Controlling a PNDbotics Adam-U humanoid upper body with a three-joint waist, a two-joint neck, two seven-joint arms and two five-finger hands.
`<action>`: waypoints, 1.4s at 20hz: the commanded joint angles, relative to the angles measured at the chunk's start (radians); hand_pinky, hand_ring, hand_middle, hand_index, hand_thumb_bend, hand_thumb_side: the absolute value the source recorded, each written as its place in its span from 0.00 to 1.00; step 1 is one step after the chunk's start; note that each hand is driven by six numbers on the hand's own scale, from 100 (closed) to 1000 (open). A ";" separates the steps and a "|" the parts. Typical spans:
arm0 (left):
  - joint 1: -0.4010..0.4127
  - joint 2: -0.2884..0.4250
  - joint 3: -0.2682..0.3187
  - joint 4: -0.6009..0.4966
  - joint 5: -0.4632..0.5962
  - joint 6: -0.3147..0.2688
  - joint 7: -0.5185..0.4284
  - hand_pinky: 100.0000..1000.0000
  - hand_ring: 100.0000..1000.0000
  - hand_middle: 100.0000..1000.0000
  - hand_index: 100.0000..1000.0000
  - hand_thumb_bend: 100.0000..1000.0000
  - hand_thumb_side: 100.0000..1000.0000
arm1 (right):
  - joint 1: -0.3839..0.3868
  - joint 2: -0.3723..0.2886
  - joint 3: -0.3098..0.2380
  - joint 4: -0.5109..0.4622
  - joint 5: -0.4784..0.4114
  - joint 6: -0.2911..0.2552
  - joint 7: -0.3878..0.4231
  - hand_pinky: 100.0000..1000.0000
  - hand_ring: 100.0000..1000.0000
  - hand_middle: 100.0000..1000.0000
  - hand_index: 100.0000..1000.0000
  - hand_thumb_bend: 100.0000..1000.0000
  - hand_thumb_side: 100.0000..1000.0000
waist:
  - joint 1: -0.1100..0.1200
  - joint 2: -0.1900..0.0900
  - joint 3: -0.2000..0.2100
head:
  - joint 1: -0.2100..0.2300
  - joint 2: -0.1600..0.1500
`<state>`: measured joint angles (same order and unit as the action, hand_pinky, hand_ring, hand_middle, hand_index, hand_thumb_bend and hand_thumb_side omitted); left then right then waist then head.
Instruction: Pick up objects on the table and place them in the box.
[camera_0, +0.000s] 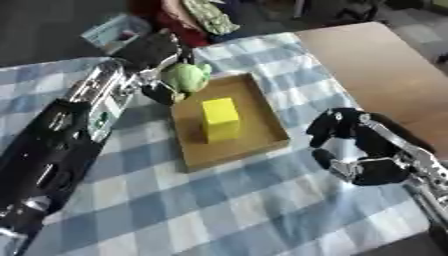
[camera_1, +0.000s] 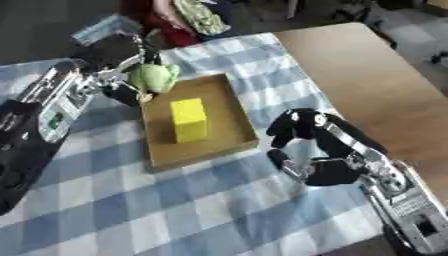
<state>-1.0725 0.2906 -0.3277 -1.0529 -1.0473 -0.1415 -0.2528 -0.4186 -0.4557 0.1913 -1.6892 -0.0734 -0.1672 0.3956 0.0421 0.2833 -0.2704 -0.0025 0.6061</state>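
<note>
The left hand (camera_0: 156, 54), in the upper left of the frame, has its fingers (camera_0: 163, 93) curled around a green soft toy (camera_0: 187, 76), holding it just over the far left rim of the shallow cardboard box (camera_0: 262, 131), probably so it can drop inside. A yellow block (camera_0: 220, 118) already stands in the box at centre frame. At right, the right hand (camera_0: 359, 147) hovers over the checked cloth (camera_0: 219, 200) on the desk, fingers curled, holding nothing.

A block (camera_0: 220, 119) stands in the box (camera_0: 262, 107), toy (camera_0: 187, 76) at its far-left corner.
</note>
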 joint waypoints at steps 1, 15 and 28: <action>-0.011 -0.004 0.001 0.011 -0.010 -0.007 -0.002 0.48 0.40 0.40 0.65 0.13 0.00 | -0.013 -0.012 -0.006 -0.015 -0.009 -0.003 0.003 0.57 0.56 0.60 0.64 0.17 0.14 | -0.005 -0.017 -0.002 | 0.001 -0.012; 0.002 -0.042 -0.011 0.034 -0.038 -0.007 0.045 0.60 0.51 0.52 0.74 0.66 0.10 | -0.018 -0.009 -0.007 -0.015 -0.011 -0.004 0.004 0.57 0.55 0.60 0.64 0.16 0.14 | -0.007 -0.013 -0.012 | 0.000 -0.023; 0.000 -0.001 0.017 -0.107 0.157 0.024 0.078 0.59 0.54 0.56 0.75 1.00 0.36 | -0.010 -0.011 -0.011 -0.013 -0.011 -0.004 0.001 0.57 0.56 0.60 0.64 0.15 0.14 | -0.015 -0.022 0.013 | -0.002 -0.018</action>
<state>-1.0526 0.2614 -0.3228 -1.1166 -0.9263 -0.1262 -0.1824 -0.4208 -0.4532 0.1910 -1.6892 -0.0778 -0.1691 0.3976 0.0346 0.2841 -0.2563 -0.0037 0.5950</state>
